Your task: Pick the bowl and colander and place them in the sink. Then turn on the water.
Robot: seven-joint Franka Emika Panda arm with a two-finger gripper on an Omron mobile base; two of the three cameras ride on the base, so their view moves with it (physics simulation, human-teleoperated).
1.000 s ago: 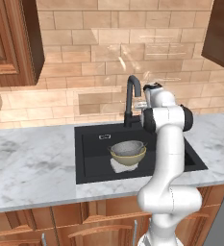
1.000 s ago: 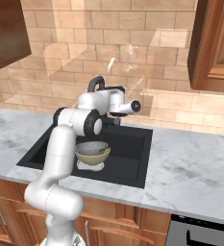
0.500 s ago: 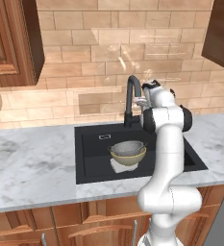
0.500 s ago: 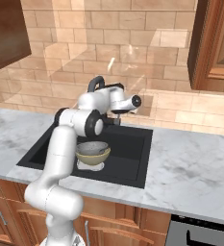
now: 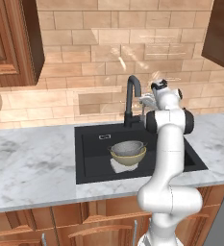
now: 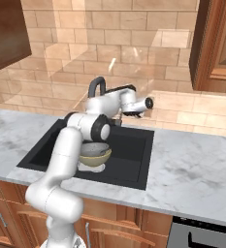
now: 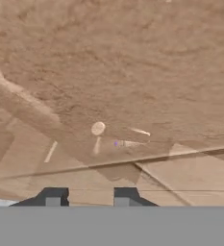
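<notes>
Here the marble counter (image 5: 31,163) runs wall to wall below the tan brick backsplash (image 5: 94,53), and the black sink (image 5: 92,153) is set into it, straight ahead of the robot. Both vessels already lie inside that basin: the yellow-tan bowl (image 5: 128,156) sits on a pale patch on the sink floor, and the grey colander (image 5: 128,147) is nested in it, its rim just above the bowl's golden rim. Judged from this, the placing part of the task is done and only the water is left.

The dark curved faucet (image 5: 132,96) rises from the back edge of the sink, behind the bowl. The arm reaches up and over the basin, so that the gripper (image 6: 132,112) is held high at the back, just beside the faucet on its right in the left base view. A pale, slim part that may be the tap lever shows between the faucet neck and the hand, but it is too small to name with certainty.

In the hand view the gripper's two dark fingertips (image 7: 53,197) stand a modest way apart with nothing between them, pointing at the brick wall. So the gripper is partly open and has hold of nothing.

The coming move turns on one relation: the faucet lies just to the gripper's left, close by, while the bowl and colander are well below and nearer the robot.
</notes>
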